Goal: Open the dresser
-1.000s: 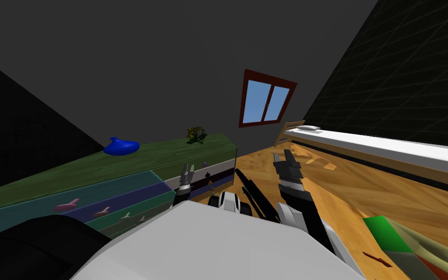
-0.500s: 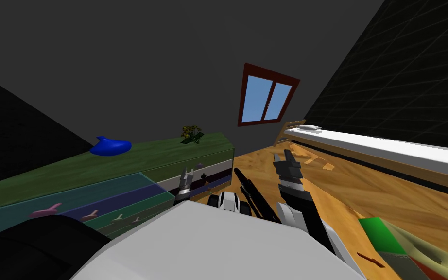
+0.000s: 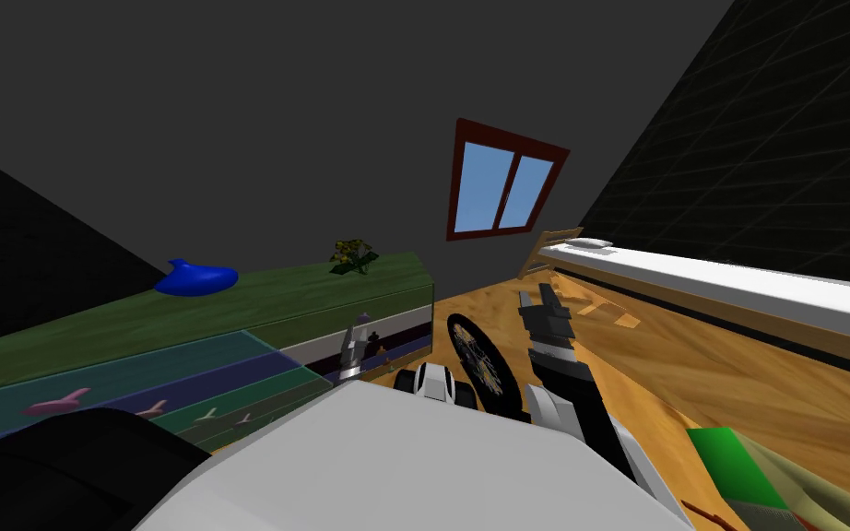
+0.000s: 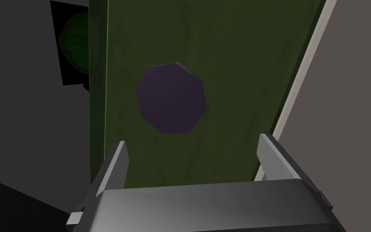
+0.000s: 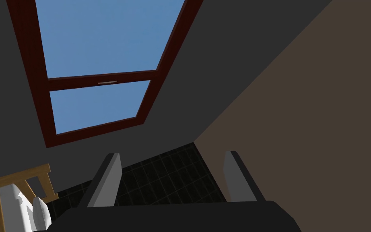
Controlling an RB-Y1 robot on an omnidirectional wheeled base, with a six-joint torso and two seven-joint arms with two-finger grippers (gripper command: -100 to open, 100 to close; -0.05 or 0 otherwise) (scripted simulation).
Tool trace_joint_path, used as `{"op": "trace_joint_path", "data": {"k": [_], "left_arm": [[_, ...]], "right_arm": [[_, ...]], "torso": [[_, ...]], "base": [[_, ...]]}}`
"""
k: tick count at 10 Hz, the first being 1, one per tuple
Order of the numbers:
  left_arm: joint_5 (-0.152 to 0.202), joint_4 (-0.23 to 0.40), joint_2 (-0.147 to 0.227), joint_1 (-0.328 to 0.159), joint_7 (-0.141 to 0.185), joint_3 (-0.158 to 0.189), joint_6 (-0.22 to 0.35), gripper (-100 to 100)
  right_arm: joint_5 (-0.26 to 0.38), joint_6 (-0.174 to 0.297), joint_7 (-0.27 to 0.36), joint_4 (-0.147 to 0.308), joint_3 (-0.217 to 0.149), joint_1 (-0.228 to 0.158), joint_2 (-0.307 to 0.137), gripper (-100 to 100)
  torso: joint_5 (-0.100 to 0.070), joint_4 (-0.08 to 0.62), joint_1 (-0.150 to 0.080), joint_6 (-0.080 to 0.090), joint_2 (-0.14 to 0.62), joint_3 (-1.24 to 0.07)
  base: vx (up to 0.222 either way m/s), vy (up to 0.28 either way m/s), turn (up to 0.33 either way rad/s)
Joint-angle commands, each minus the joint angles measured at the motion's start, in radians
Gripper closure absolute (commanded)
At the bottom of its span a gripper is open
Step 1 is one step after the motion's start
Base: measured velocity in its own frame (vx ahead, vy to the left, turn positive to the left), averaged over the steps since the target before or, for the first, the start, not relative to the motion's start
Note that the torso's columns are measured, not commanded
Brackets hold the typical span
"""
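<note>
Facing purple knob (image 4: pixel 171 98), left claw (image 4: pixel 192 141) spread wide

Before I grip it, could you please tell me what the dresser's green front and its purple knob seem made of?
The green front looks like stained wood, matte: faint grain streaks run along it. The purple knob is unclear: flat, even, matte colour, faceted outline, no grain or shine.

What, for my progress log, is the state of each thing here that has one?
left gripper: open, short of the knob
purple knob: not gripped
green dresser drawer: looks shut
right gripper: open, empty
window: shut
</note>
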Motion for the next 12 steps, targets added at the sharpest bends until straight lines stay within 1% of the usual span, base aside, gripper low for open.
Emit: {"op": "trace_joint_path", "data": {"k": [1,4,5,6,8,9,10,11,12], "left_arm": [[0.005,-0.021,0.009,-0.003,0.004,0.006,0.026,-100],[0.013,-0.07,0.03,-0.01,0.008,0.019,0.085,-100],[0.011,-0.065,0.024,-0.005,0.006,0.015,0.071,-100],[0.007,-0.037,0.016,-0.006,0.005,0.01,0.045,100],[0.002,-0.005,0.002,-0.001,0.002,0.002,0.006,100],[0.0,0.003,-0.002,0.0,0.001,0.0,-0.004,100],[0.001,-0.003,0.002,-0.003,0.002,0.001,0.01,100],[0.009,-0.025,0.024,-0.001,0.002,0.006,0.041,-100],[0.013,-0.036,0.029,-0.001,0.001,0.008,0.057,-100]], "right_arm": [[0.0,0.0,0.0,0.0,0.0,0.0,0.0,0],[0.0,0.0,0.0,0.0,0.0,0.0,0.0,0],[0.0,0.0,0.0,0.0,0.0,0.0,0.0,0],[0.0,0.0,0.0,0.0,0.0,0.0,0.0,0],[0.0,0.0,0.0,0.0,0.0,0.0,0.0,0],[0.0,0.0,0.0,0.0,0.0,0.0,0.0,0],[0.0,0.0,0.0,0.0,0.0,0.0,0.0,0],[0.0,0.0,0.0,0.0,0.0,0.0,0.0,0],[0.0,0.0,0.0,0.0,0.0,0.0,0.0,0]], "torso": [[0.001,0.001,0.004,0.0,0.002,0.001],[0.0,0.0,0.0,0.0,0.001,0.001],[0.0,0.0,-0.001,0.0,0.001,0.0],[0.0,0.0,-0.001,0.0,0.001,0.001],[0.001,0.0,0.002,0.001,0.001,0.001],[0.0,0.0,0.002,0.0,0.0,0.0],[-0.001,0.001,0.001,-0.002,0.001,0.0],[-0.002,0.001,-0.001,-0.001,0.002,0.001],[-0.002,0.001,-0.003,-0.001,0.001,0.001]], "base": [[0.015,-0.032,0.008],[0.016,-0.022,0.009],[0.006,-0.007,0.002],[-0.009,0.015,-0.01],[-0.022,0.025,-0.012],[-0.014,0.021,-0.02],[-0.005,0.007,-0.004],[-0.001,-0.016,0.025],[-0.012,-0.032,0.034]]}}
